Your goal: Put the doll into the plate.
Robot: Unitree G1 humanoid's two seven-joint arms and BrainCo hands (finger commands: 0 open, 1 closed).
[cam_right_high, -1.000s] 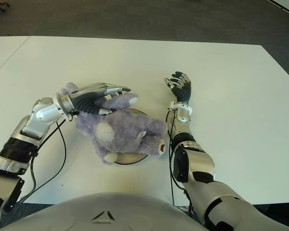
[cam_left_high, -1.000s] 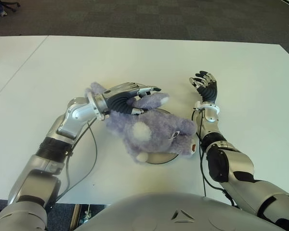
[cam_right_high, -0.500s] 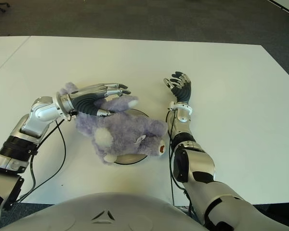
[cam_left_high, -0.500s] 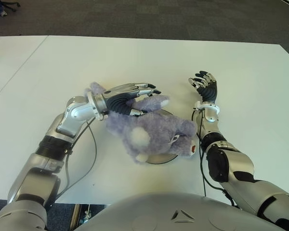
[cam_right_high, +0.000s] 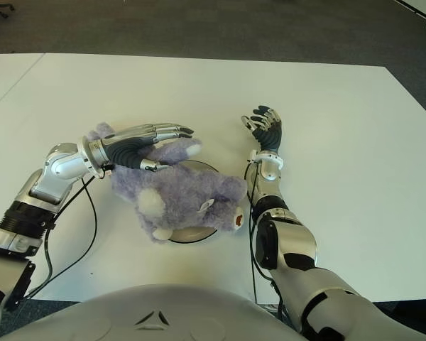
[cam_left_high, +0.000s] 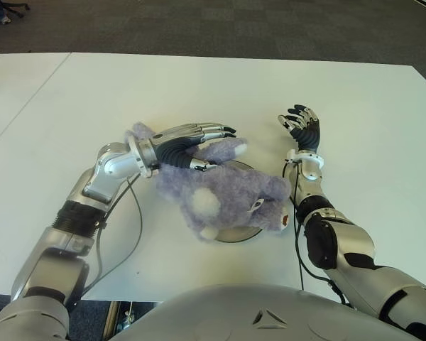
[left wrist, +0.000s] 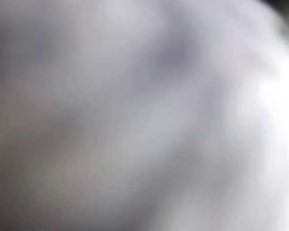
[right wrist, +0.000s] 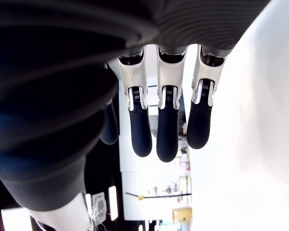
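A fluffy lavender plush doll (cam_left_high: 224, 195) lies across the round grey plate (cam_left_high: 234, 233), covering most of it — only the plate's near and far rims show under the doll. The left hand (cam_left_high: 188, 144) sits on the doll's far end, fingers stretched out flat along the fur rather than curled around it, thumb below against the plush. The right hand (cam_left_high: 303, 126), fingers spread and holding nothing, shows just right of the doll above the white surface (cam_left_high: 369, 114).
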